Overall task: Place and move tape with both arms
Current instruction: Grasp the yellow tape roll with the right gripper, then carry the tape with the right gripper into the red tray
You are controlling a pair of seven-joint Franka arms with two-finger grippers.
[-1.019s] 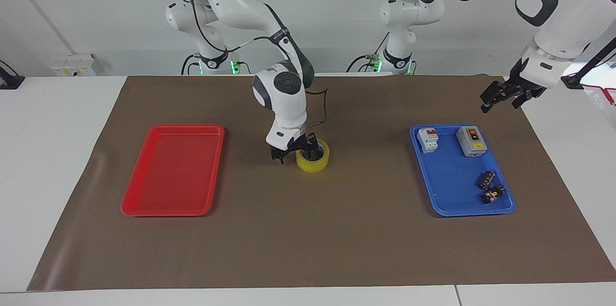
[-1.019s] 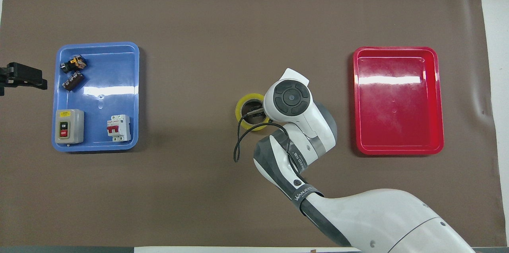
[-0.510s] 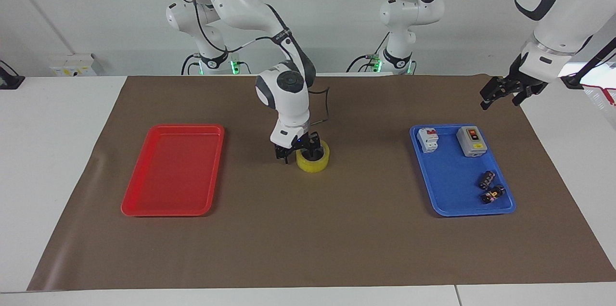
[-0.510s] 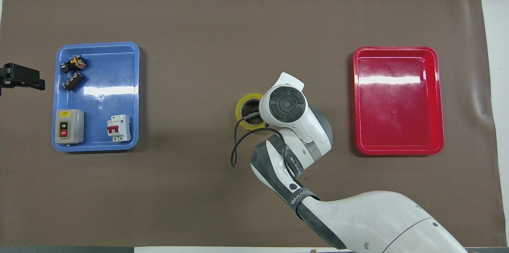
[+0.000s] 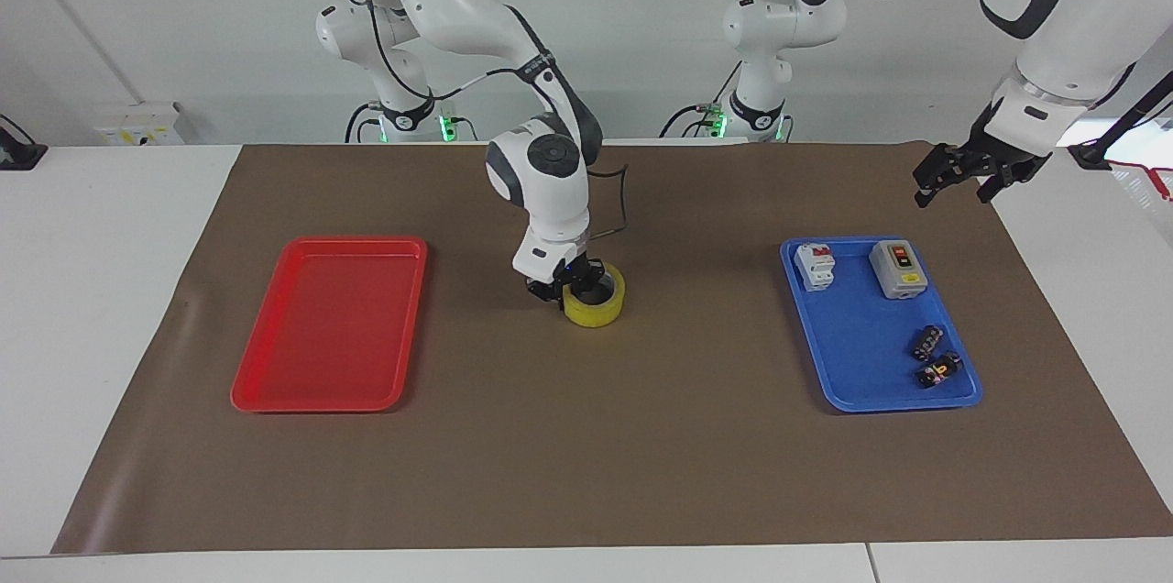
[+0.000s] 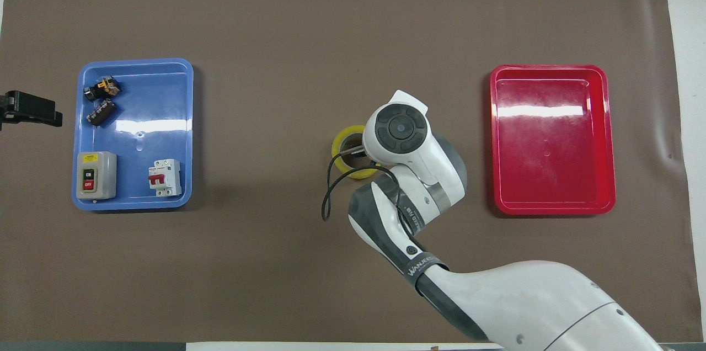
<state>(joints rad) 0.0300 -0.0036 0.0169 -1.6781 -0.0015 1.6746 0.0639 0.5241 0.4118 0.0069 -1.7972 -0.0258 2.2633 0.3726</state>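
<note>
Tape [image 5: 596, 301] on the mat [image 5: 586, 473], midway between two trays. From the tape, one tray [image 5: 275, 395] toward the right arm's end; the other tray [image 5: 857, 400], holding switches [image 5: 898, 269], toward the left arm's end.

A brown mat [image 6: 342, 36] covers the worktop. The yellow tape [image 6: 345, 148] lies near the mat's middle, partly covered by the right arm [image 6: 419, 174], which comes in from the bottom and bends over the roll; its tool is hidden beneath the wrist, with a black cable [image 6: 331, 196] looping beside it. Toward the right arm's end sits a red tray [image 6: 551, 205]. Toward the left arm's end sits a blue tray [image 6: 165, 119] holding a grey switch box [image 6: 96, 175], a white breaker [image 6: 164, 177] and two small dark parts [image 6: 101, 98]. The left tool [image 6: 30, 109] hangs at the mat's edge beside the blue tray.
</note>
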